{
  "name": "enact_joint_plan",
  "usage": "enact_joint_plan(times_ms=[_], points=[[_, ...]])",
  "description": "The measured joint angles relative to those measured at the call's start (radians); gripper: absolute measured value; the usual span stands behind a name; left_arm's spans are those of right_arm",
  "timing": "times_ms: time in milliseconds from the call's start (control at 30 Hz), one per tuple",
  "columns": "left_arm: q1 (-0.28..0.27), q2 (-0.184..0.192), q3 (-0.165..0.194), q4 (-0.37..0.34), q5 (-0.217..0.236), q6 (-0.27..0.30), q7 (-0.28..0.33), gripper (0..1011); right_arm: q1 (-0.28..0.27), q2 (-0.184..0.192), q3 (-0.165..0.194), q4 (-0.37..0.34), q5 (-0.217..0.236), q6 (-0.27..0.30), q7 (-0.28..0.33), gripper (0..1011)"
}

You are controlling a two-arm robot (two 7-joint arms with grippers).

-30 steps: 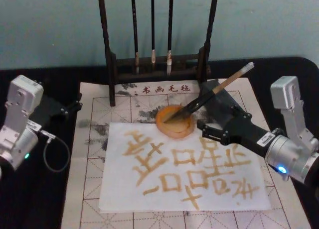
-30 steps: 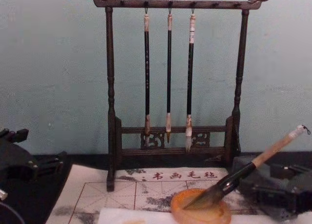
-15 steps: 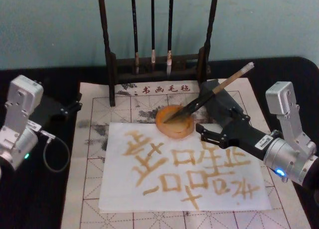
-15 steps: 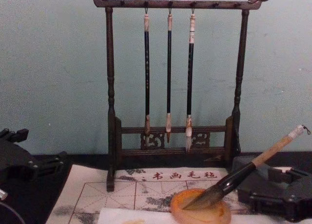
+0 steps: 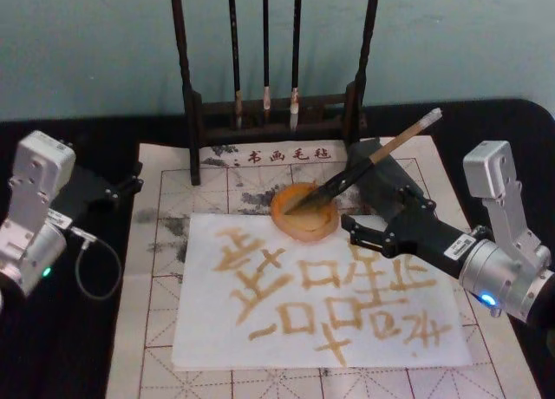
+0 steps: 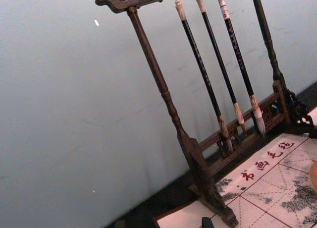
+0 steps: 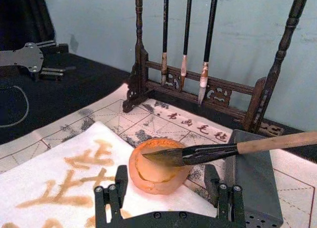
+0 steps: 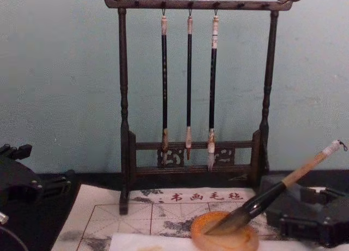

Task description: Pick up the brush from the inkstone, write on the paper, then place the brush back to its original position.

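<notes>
Note the brush (image 5: pixel 364 167): bristles rest in the inkstone (image 5: pixel 303 211), handle leaning on the grey block (image 7: pixel 250 181). The right gripper (image 7: pixel 168 191) sits just short of the dish — fingers spread wide, empty, brush beyond them. Left gripper (image 5: pixel 130 184) parked — fingers wide open, empty.

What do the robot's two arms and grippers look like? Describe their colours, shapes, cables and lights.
Both arms have silver-grey cylindrical wrists, each topped by a pale boxy module and showing a small glowing light. The left gripper and right gripper are black, angular metal with bolted finger plates. A thin grey cable loops from the left arm.
</notes>
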Motion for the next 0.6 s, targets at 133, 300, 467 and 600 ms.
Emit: enact_joint_plan(times_ms=[133,300,467,600], points=[[0.000,0.000,0.000,0.000,0.000,0.000,0.000,1001,0.000,0.000,0.000,0.000,0.001,0.000,0.000,1002],[0.000,0.000,0.000,0.000,0.000,0.000,0.000,1001,0.000,0.000,0.001,0.000,0.001,0.001,0.000,1002],[0.000,0.000,0.000,0.000,0.000,0.000,0.000,1001,0.000,0.000,0.001,0.000,0.002,0.001,0.000,1002],[0.000,0.000,0.000,0.000,0.000,0.000,0.000,1001,0.000,0.000,0.001,0.000,0.002,0.002,0.000,1002]])
